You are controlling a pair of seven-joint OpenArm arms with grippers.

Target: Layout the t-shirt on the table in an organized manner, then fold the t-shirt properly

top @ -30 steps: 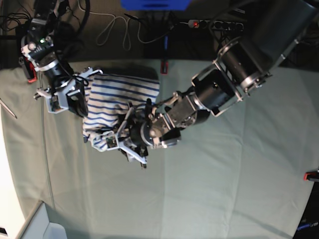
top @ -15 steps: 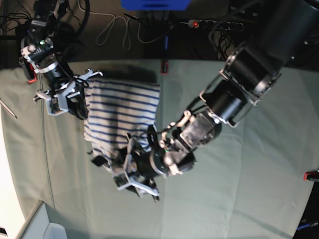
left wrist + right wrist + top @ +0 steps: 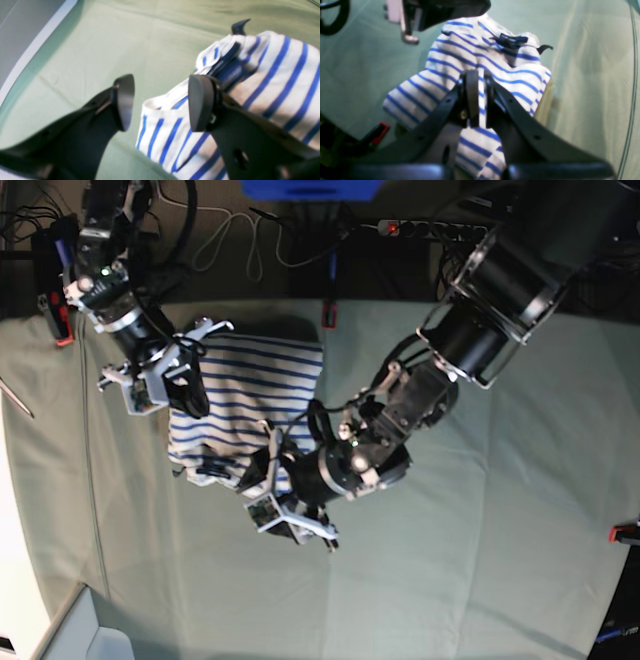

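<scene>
One right pincer point(image 3: 168, 383), upper left of the base view, closed and empty above the t-shirt. One striped t-shirt, bunched on the worktop point(image 3: 480, 530), left of centre. One left pincer point(image 3: 283, 505), centre, jaws wide, empty, beside the shirt's lower edge.

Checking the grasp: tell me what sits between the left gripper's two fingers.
In the left wrist view, the open left gripper frames a folded t-shirt edge and bare table; neither finger visibly pinches the fabric.
</scene>
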